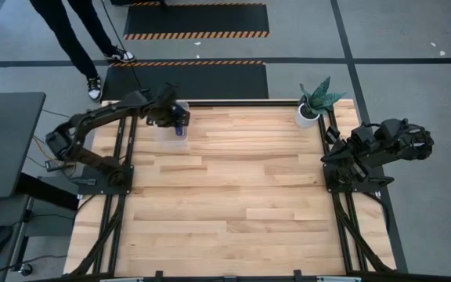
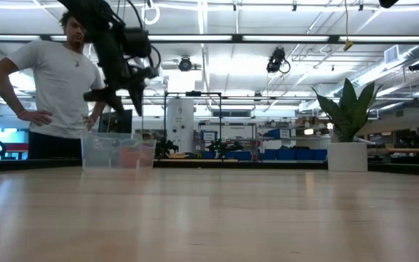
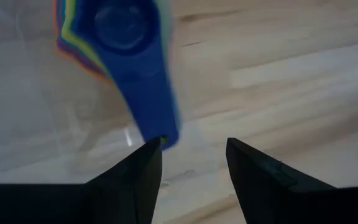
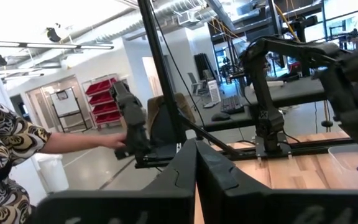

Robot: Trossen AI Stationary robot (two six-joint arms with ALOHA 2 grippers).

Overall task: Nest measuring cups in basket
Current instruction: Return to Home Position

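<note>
My left gripper (image 1: 177, 116) over the basket (image 1: 171, 134); my right gripper (image 1: 330, 155) parked.
High view: left gripper at the table's (image 1: 233, 204) far edge, right gripper at its right side. Low view: left gripper above the basket. Left wrist view: fingers (image 3: 135, 180) apart; measuring cups (image 3: 126, 37) nested inside the basket, blue uppermost. Right wrist view: fingers (image 4: 173, 180) together.

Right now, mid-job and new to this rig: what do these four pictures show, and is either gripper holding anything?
Two robot arms work at a wooden table. One picture looks straight down, one level across the table, and two come from cameras on the wrists. The left gripper hangs open over the clear basket, holding nothing; the nested measuring cups, blue on top, sit inside. The right gripper is shut and empty, parked by the table's right edge. A potted plant stands at a far corner; a person stands behind the table.
</note>
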